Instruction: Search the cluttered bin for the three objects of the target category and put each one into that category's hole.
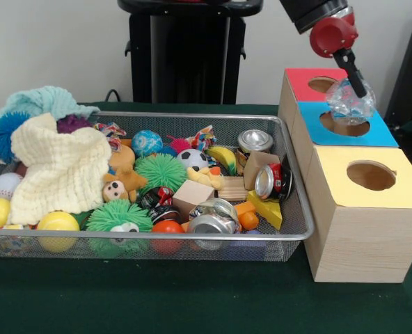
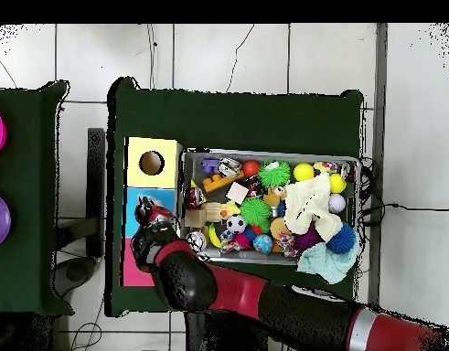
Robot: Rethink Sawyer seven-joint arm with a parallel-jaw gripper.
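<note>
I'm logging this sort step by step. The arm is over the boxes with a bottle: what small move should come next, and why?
Probably lower a little and release. The gripper holds the clear plastic bottle right above the round hole in the blue-topped box, so the bottle looks lined up to drop in. Whether it already touches the hole's rim cannot be told.

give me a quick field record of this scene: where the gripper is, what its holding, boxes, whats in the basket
gripper: above the blue-topped box's hole, shut on a clear plastic bottle
bottle: crumpled, hanging just over the hole, not yet dropped in
boxes: red-topped farthest from the front camera, blue-topped in the middle, yellow-topped nearest
basket: wire mesh, beside the boxes, full of clutter
inside: drink cans, green spiky balls, cream cloth, wooden block
other bottles: none clearly visible
</note>
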